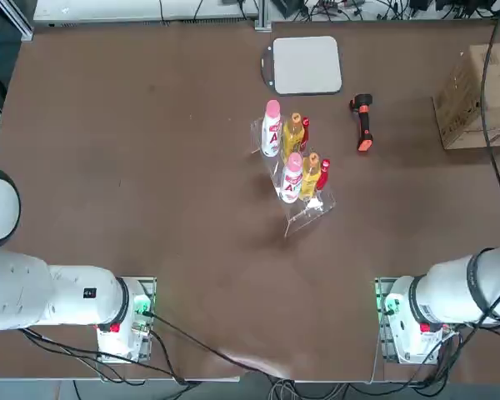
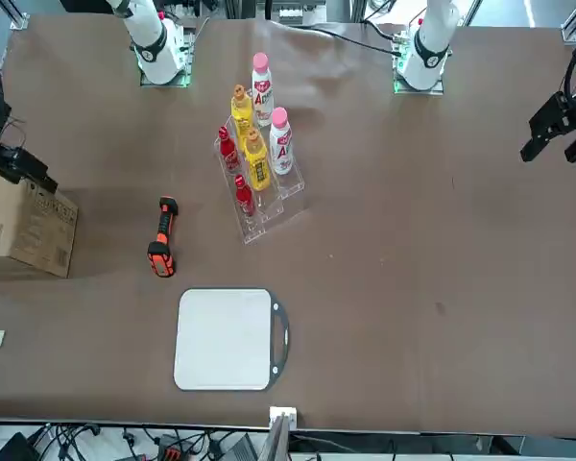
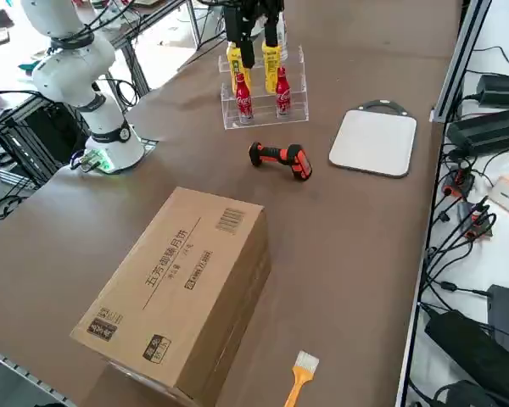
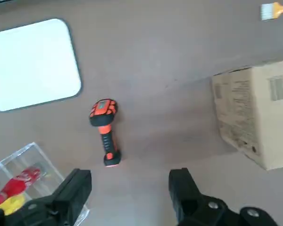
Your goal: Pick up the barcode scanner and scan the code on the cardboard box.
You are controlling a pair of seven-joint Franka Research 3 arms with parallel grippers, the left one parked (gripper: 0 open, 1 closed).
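The barcode scanner [image 1: 363, 122] [image 2: 162, 237] [image 3: 280, 158] [image 4: 104, 129] lies flat on the brown table, black with orange accents, between the bottle rack and the cardboard box. The cardboard box [image 1: 479, 96] [image 2: 24, 226] [image 3: 182, 288] [image 4: 259, 115] sits at the table's right edge, with a barcode label on top. My right gripper [image 4: 129, 188] hangs open and empty, high above the table. It is near the box and well apart from the scanner. In the front view it shows as a dark shape [image 2: 19, 163] at the left edge.
A clear rack of red-capped, yellow and white bottles [image 1: 292, 162] [image 2: 256, 158] [image 3: 263, 76] stands mid-table beside the scanner. A flat white board with a grey rim lies beyond it. A small orange brush [image 3: 301, 373] [image 4: 276, 10] lies past the box.
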